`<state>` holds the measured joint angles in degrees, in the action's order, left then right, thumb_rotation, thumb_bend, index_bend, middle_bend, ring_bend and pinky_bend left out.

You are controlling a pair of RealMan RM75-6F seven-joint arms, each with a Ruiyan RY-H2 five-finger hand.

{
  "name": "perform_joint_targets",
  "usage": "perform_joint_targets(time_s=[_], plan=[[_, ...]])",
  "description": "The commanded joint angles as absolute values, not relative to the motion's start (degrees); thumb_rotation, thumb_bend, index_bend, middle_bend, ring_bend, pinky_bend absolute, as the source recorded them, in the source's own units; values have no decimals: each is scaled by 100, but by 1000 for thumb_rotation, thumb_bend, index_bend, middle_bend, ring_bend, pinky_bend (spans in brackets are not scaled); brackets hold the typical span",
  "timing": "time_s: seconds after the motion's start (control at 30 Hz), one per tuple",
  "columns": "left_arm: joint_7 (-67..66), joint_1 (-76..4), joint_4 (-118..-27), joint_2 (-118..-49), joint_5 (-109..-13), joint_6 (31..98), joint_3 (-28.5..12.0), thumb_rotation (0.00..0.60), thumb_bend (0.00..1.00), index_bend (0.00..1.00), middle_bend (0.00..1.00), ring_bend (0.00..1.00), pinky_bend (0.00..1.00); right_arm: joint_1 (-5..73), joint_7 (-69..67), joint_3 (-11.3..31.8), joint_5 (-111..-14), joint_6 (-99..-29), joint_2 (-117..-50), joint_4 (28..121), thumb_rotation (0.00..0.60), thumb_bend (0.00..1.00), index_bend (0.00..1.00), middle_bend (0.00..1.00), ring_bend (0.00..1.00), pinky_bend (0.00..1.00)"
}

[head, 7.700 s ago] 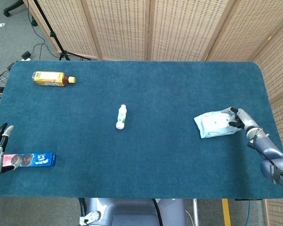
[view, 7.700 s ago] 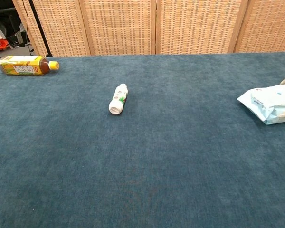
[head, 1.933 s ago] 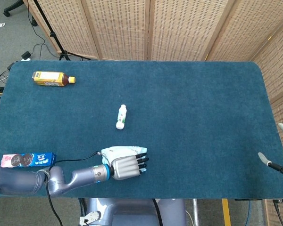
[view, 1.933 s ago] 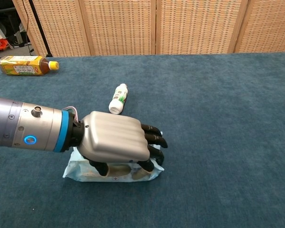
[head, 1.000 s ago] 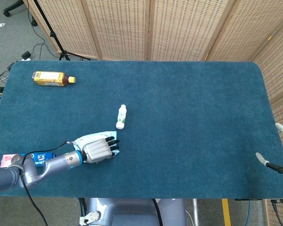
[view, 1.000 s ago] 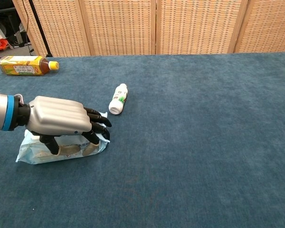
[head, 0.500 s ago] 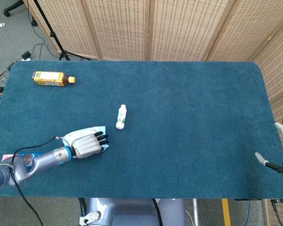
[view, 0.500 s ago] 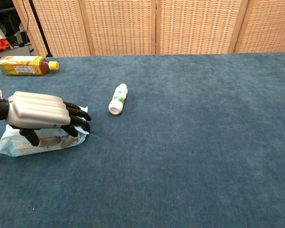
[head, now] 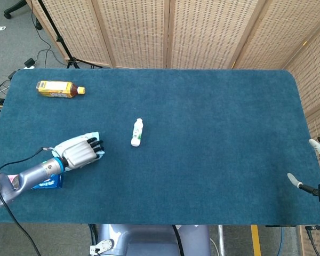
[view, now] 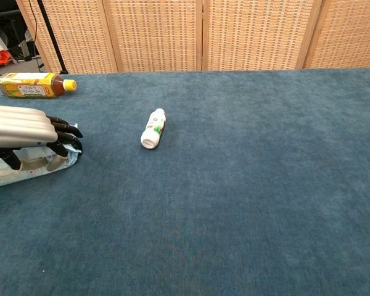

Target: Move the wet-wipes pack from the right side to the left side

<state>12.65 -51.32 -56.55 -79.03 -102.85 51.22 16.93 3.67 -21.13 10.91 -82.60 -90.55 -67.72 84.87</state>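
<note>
The pale blue wet-wipes pack [view: 31, 166] lies on the left part of the blue table, under my left hand [view: 26, 132]. That hand [head: 81, 151] grips the pack from above, its dark fingers curled over the pack's right end. In the head view only a thin edge of the pack [head: 92, 135] shows past the hand. My right hand [head: 319, 169] is at the table's far right edge, fingers apart, holding nothing. The chest view does not show it.
A small white bottle [head: 137, 132] lies near the table's middle, also in the chest view [view: 153, 128]. A yellow tea bottle [head: 58, 89] lies at the far left back. A blue biscuit pack [head: 45, 183] sits by my left forearm.
My left hand has carried the wipes pack further left and a little back across the table. The right hand has risen and opened at the right edge.
</note>
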Motion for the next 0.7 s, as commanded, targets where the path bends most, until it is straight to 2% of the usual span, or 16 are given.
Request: perform_joint_targets(time_s=[0.03, 0.7], plan=[[1637, -4923, -5073, -8082, -10228, 5300, 1694, 600, 582, 555, 258, 85, 143, 370, -2101, 1084, -8270, -9050, -6775, 8497, 600, 131, 131, 78, 0, 14], [3087, -4033, -2825, -8639, -10032, 5361, 1851, 600, 584, 555, 258, 85, 164, 396, -2121, 1057, -8262, -8941, -6751, 8527, 600, 131, 130, 85, 0, 14]])
